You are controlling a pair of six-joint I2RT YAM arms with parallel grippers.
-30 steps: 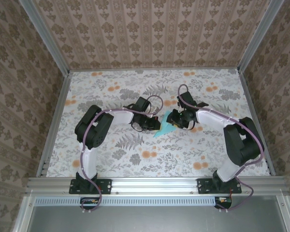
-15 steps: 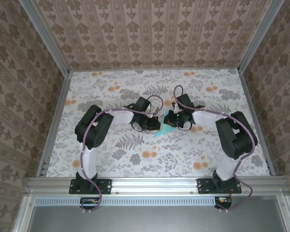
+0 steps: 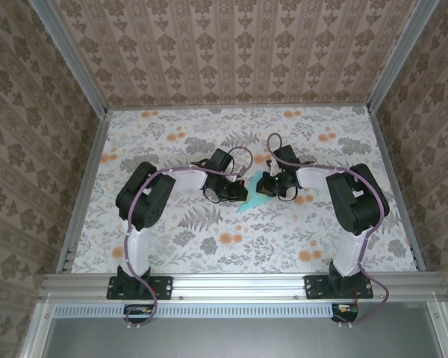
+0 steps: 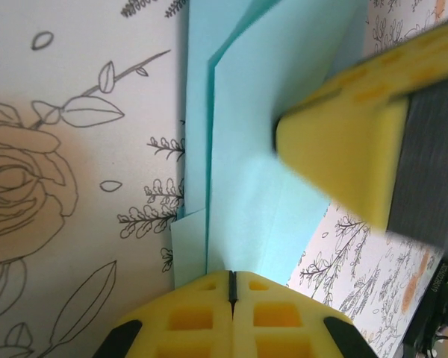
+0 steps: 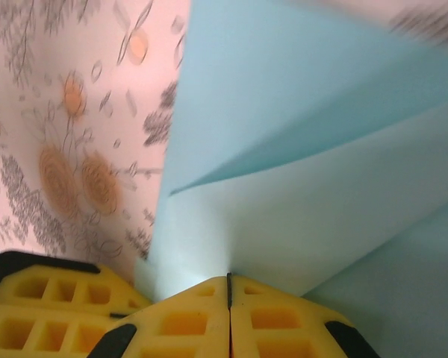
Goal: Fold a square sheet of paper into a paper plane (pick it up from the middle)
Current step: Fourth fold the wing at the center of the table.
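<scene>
Clamping with the left claw [image 4: 232,297], pressing its two yellow pads flat together with no gap along the seam, and pinching the near edge of the teal paper [image 4: 254,164] at 6 o'clock of the left wrist view. Showing that paper there as stacked folded layers, fanning up toward 12 o'clock over the floral table [image 4: 67,112], with a small flap poking out toward 7 o'clock.

Pinching likewise with the right claw [image 5: 228,297], squeezing its pads shut on a folded layer of the same paper at 6 o'clock of the right wrist view, with creased teal panels spreading away toward 12 and 3 o'clock. Reaching one finger [image 4: 343,149] of that claw into the left wrist view from 3 o'clock, lying against the paper's top layer. Catching a second yellow block [image 5: 37,302] at 7 o'clock of the right wrist view, just beside the paper; cannot tell for certain whose it is.

Seen from above, sitting at about the middle of the table, with the paper appearing as a small teal wedge between the two claws and tapering toward 7 o'clock. Gripping it from 9 o'clock with the left claw and from 2 o'clock with the right. Bending both arms inward from their bases at the table's 6 o'clock edge
</scene>
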